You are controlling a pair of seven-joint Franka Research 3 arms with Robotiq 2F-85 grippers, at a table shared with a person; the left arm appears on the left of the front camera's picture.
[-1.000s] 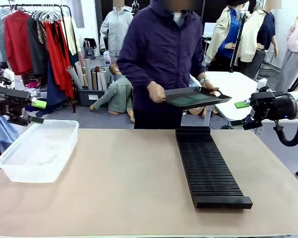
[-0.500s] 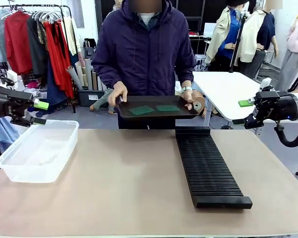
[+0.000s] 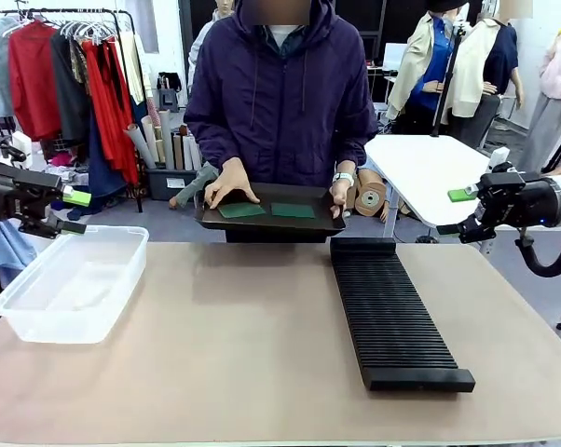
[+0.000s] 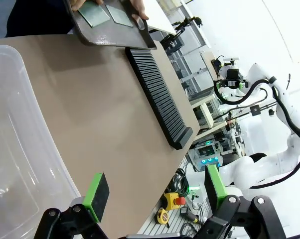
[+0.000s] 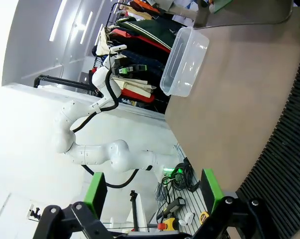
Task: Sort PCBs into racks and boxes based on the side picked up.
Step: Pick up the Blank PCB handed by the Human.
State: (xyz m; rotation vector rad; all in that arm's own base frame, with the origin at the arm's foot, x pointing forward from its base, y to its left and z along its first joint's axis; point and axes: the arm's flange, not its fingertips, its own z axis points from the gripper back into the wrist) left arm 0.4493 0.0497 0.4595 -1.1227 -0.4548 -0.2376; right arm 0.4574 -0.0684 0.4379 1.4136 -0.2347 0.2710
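Two green PCBs (image 3: 240, 210) (image 3: 293, 210) lie flat on a dark tray (image 3: 271, 223) that a person holds in both hands just over the table's far edge. The long black rack (image 3: 392, 312) runs from that edge toward me, right of centre. At the left stands the clear box (image 3: 71, 279), with no board in it. My left gripper (image 3: 75, 211) hovers open above the box's far left corner. My right gripper (image 3: 453, 211) hangs open off the table's right, beyond the rack. In the left wrist view the open gripper (image 4: 155, 191) faces the box (image 4: 15, 149), rack (image 4: 157, 94) and tray (image 4: 110, 32).
The tan tabletop (image 3: 234, 345) lies bare between box and rack. The right wrist view has its open gripper (image 5: 152, 191) beside the rack (image 5: 284, 164), with the box (image 5: 185, 62) far off. A white table (image 3: 430, 168) and clothes rails stand behind the person.
The person has turned to face the table, swung the tray left and lowered it to the far edge. One hand now rests by the left PCB. Both arms are still.
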